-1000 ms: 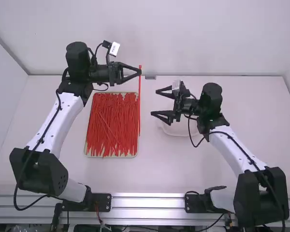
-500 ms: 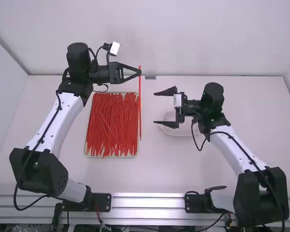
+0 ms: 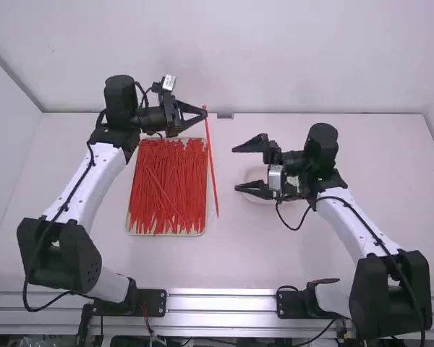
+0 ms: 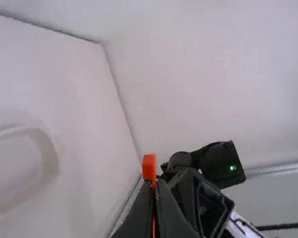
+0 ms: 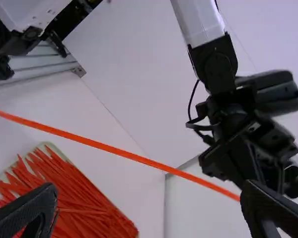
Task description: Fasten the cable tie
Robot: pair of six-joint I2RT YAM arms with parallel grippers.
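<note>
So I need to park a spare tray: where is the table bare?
Bare: the near strip between the tie tray and the front rail, and the far right corner beyond the right arm. Crowded: the middle, where the left hand holds one cable tie beside the open right hand and the bowl.

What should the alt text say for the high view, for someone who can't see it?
The left gripper holds one red cable tie by one end, its length running alongside a tray piled with more ties. The right gripper is open, facing the held tie.
</note>
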